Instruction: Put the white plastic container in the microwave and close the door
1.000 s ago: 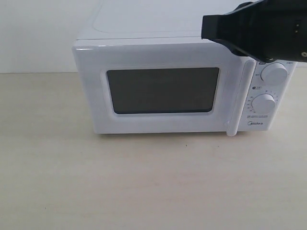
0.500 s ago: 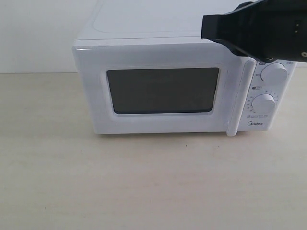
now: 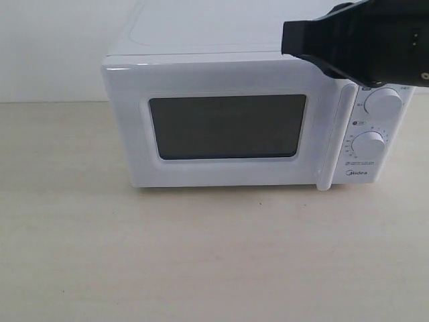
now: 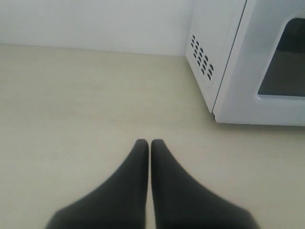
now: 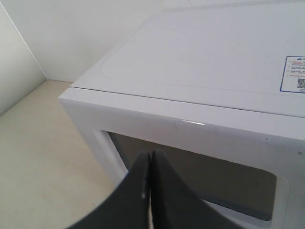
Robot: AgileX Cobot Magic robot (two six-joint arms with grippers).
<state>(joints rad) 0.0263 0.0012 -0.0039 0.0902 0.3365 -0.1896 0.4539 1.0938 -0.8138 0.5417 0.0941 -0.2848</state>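
The white microwave (image 3: 201, 33) stands at the back of the table, its door (image 3: 221, 77) shut with the dark window and the vertical bar handle (image 3: 333, 134) facing forward. The white plastic container is out of view in every frame. My right arm (image 3: 355, 40) hangs in front of the microwave's upper right corner. My right gripper (image 5: 150, 153) is shut with nothing in it, above the front of the door (image 5: 143, 119). My left gripper (image 4: 150, 141) is shut and empty over the bare table, apart from the microwave's vented side (image 4: 202, 56).
Two round dials (image 3: 383, 102) (image 3: 369, 145) sit right of the handle. A small sticker (image 5: 294, 74) lies on the microwave's top. A pale wooden tabletop (image 3: 201, 255) stretches in front of the microwave, and a white wall (image 3: 47, 47) stands behind it.
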